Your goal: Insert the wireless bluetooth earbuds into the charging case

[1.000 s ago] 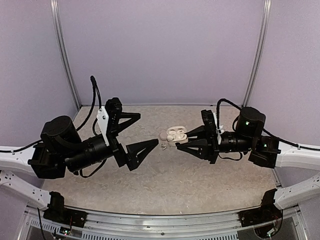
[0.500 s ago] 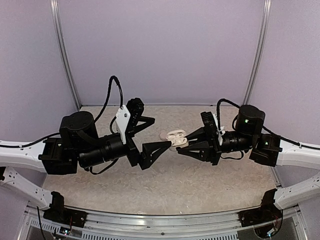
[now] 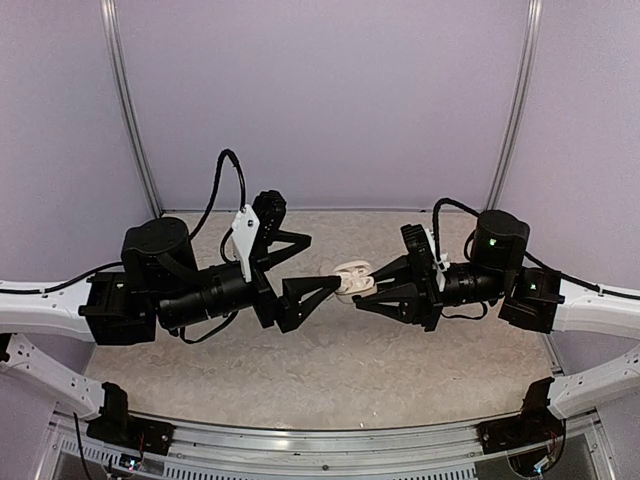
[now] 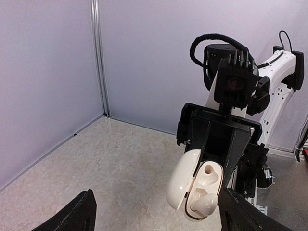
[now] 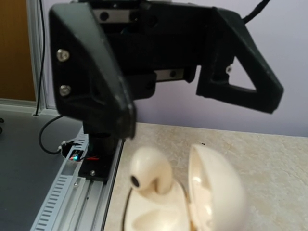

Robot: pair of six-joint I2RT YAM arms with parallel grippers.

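Observation:
The charging case (image 3: 350,274) is white, with its lid open, and my right gripper (image 3: 362,286) holds it tilted above the table. In the left wrist view the case (image 4: 185,185) shows one earbud (image 4: 204,204) in its lower well, and the upper well is empty. The right gripper's fingers (image 4: 238,144) stand behind the case. In the right wrist view the earbud (image 5: 149,168) sits in the base beside the raised lid (image 5: 216,192). My left gripper (image 3: 320,262) is open and empty, with its lower fingertip close to the case. The other earbud is hidden.
Purple walls with metal posts (image 3: 135,130) enclose the beige marbled tabletop (image 3: 340,360). A metal rail (image 3: 320,450) runs along the near edge between the arm bases. In the right wrist view the left gripper (image 5: 144,53) fills the space just ahead.
My left arm has swung right, so its open fingers are now near the case. My right gripper has stayed in place with the case. A loose earbud seen earlier on the table is now hidden.

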